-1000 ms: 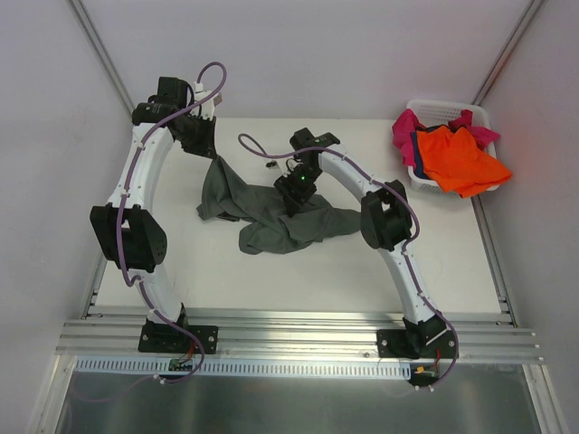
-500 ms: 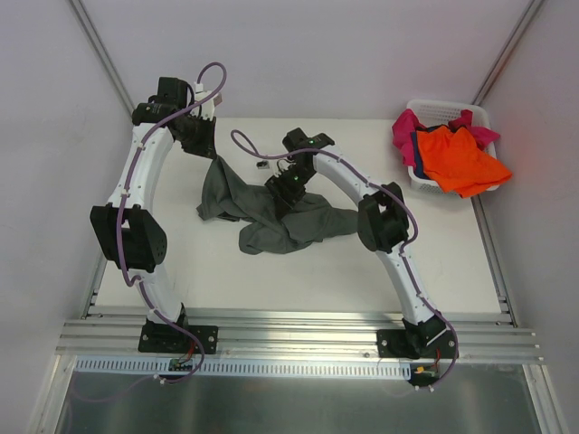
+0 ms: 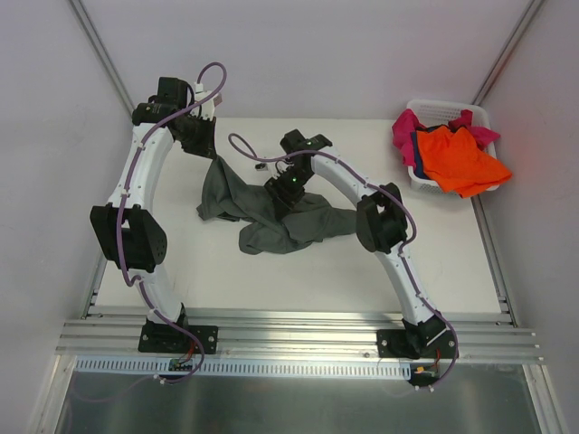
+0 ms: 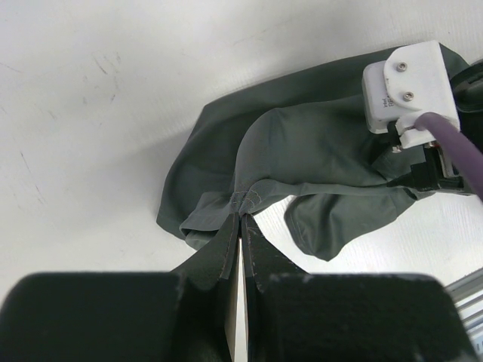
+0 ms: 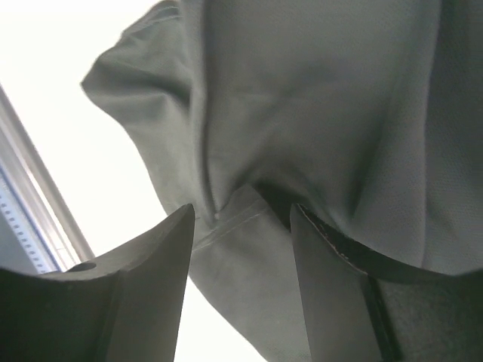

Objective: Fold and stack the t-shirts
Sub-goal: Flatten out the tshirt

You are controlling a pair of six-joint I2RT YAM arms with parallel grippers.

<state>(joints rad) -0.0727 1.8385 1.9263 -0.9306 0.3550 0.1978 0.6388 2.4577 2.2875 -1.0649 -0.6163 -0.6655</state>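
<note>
One dark grey-olive cloth t-shirt (image 3: pixel 280 221) lies crumpled centrally on the white table (image 3: pixel 452 271), limp and light. The left gripper (image 4: pixel 240 222) pinches its hem; the right gripper (image 5: pixel 241 215) gapes astride a seam fold. Hems likely give the surest hold.

The t-shirt (image 3: pixel 280 231) is grey-olive, the basket (image 3: pixel 441 105) white.

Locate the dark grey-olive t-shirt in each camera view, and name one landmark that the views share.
Top external: the dark grey-olive t-shirt lies crumpled mid-table, between the two arms.
Left wrist: centre and right of the picture, its hem pinched in the shut left gripper.
Right wrist: fills most of the picture, a fold lying inside the open right gripper.
Shared landmark: the white table.
</note>
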